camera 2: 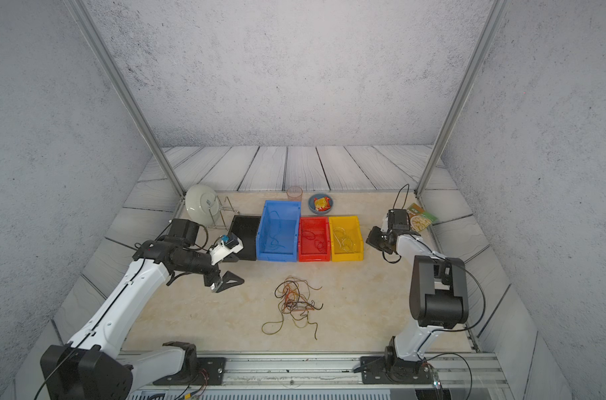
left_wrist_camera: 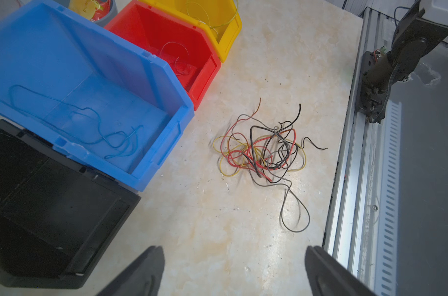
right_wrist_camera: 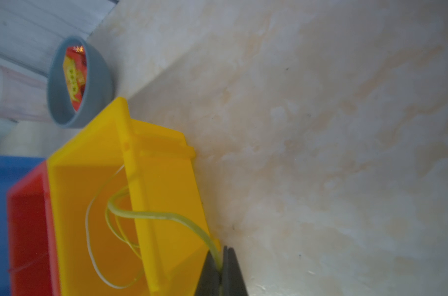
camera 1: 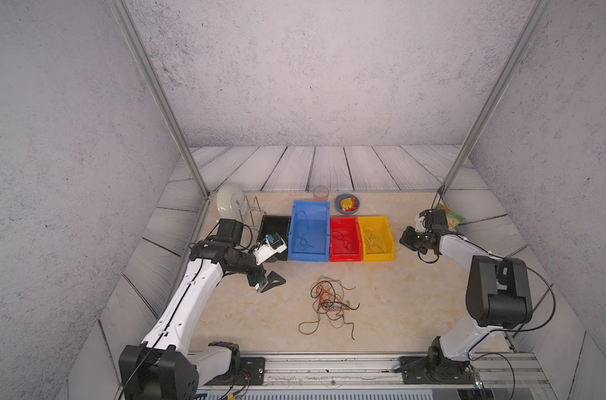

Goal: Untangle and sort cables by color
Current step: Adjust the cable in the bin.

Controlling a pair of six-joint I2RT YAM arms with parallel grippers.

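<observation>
Top views: L hand (camera 1: 268,282) is hanging released. Cable tangle (camera 1: 329,301) is lying on bench (camera 1: 416,304), off to its side, well apart. R hand (camera 1: 406,239) is hovering just beside yellow bin (camera 1: 379,257).

L wrist: fingers are standing wide. Cable tangle is lying ahead of fingertips, not touching.

R wrist: R hand is pinching yellow cable (right_wrist_camera: 151,215), clenched on it. Cable is trailing over bin wall, other end lying inside bin.

top pair: high, frontal, whole table (camera 1: 246,311) | wrists: lower, share yellow bin (left_wrist_camera: 229,33)
</observation>
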